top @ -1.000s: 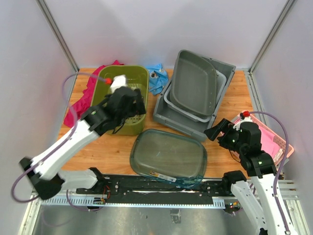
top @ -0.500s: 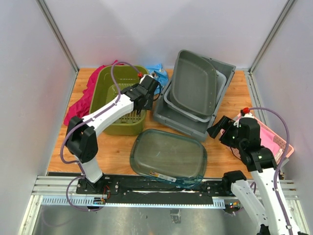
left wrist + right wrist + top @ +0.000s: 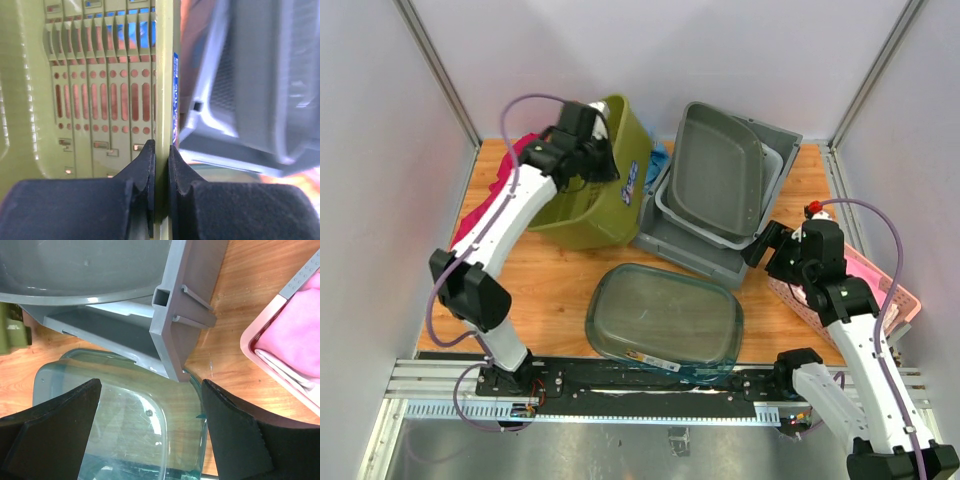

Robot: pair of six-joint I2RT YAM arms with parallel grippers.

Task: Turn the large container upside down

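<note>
Bin [image 3: 603, 203] tipped on edge, rim pinched by left gripper [image 3: 161, 150].
Slip from the thin pinch is risked; tubs [image 3: 715, 185] beside could be struck. Right gripper [image 3: 150, 390] is held wide, empty.

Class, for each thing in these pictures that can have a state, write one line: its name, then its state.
green basket: tipped up on its side, off its base
left gripper: shut on the green basket's rim
right gripper: open, holding nothing
grey tray: tilted, nested in the grey bin
clear container: lying flat, untouched
pink basket: upright, pink cloth inside
</note>
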